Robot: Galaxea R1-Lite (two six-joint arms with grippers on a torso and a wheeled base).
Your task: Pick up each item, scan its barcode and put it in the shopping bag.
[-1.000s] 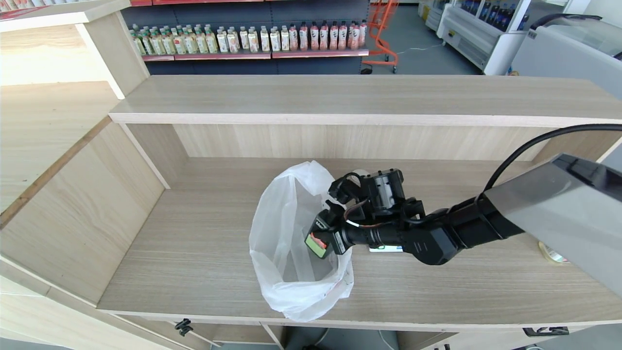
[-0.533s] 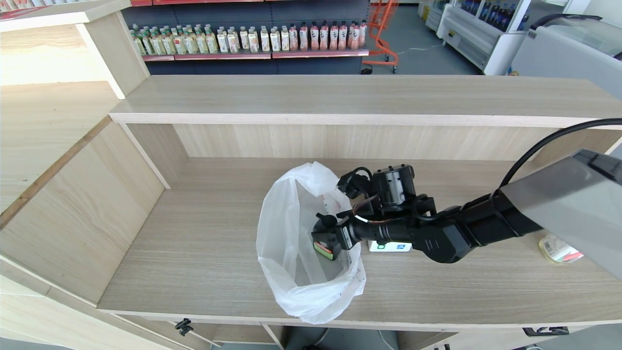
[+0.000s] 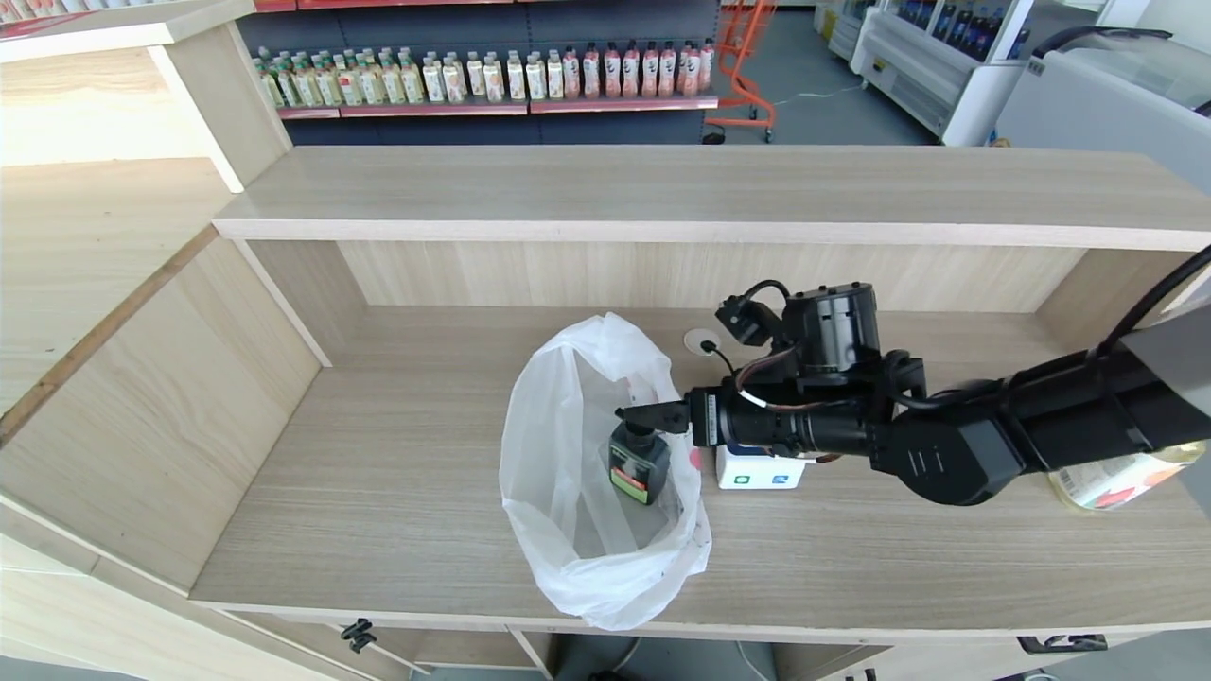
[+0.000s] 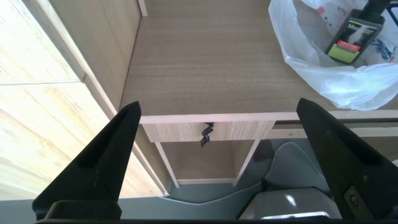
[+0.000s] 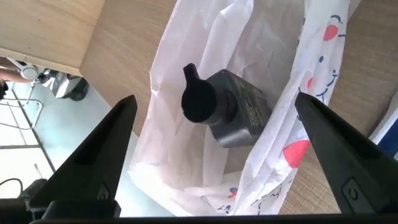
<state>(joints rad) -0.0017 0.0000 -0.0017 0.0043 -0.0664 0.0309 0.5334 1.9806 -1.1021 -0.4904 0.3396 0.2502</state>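
While hovering at the mouth of the shopping bag point(image 3: 558, 492) with the right gripper point(image 3: 643, 416) wide open and empty, risks snagging the thin rim. Pulled back carelessly, could topple the pump bottle point(image 3: 640, 468) standing inside or drag the bag.

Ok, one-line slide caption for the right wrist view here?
Open right end effector facing a black pump bottle inside the white shopping bag on the wooden counter.

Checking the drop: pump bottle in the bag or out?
In. The pump bottle sits inside the shopping bag; the right gripper is open, not holding it.
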